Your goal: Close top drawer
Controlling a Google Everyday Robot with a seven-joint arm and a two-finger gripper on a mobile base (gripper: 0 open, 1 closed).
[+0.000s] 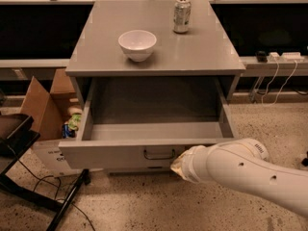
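— White arm [240,174] spans the lower right corner. Gripper position?
— Gripper [179,165] sits low at the front panel of the top drawer [110,154], just right of the dark wire handle [159,154]. Open or closed: cannot tell. Contact with the panel: yes.
— Drawer status?
— Pulled well out of the grey cabinet [207,57], its deep grey inside exposed.
— Left side?
— Cardboard box [41,105] stands on the speckled floor [144,206], just beside the cabinet.
— Further back?
— White bowl [137,44] sits upright on the cabinet top. Drink can [182,16] is behind it to the right, near the back edge and apart from it.
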